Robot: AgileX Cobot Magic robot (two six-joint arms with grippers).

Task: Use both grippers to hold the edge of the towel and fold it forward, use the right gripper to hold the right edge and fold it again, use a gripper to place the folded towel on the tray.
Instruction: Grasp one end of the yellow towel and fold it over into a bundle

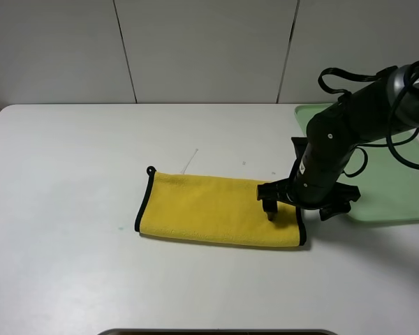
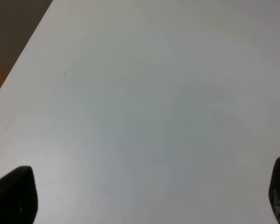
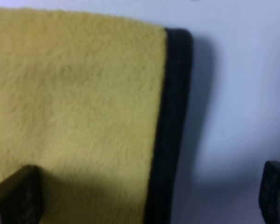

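The yellow towel (image 1: pixel 209 208) with black trim lies flat on the white table as a long folded strip. My right gripper (image 1: pixel 298 211) is open and low over the towel's right end. One finger is over the cloth and the other is past the edge, toward the tray. In the right wrist view the towel (image 3: pixel 74 93) and its black edge (image 3: pixel 175 116) lie between the spread fingers of the right gripper (image 3: pixel 144 200). The green tray (image 1: pixel 394 192) sits at the right, behind the right arm. My left gripper (image 2: pixel 144 196) is open over bare table, out of the exterior view.
A thin white thread (image 1: pixel 188 162) lies on the table just behind the towel. The table's edge (image 2: pixel 23 51) shows in the left wrist view. A dark object (image 1: pixel 216 332) sits at the front edge of the table.
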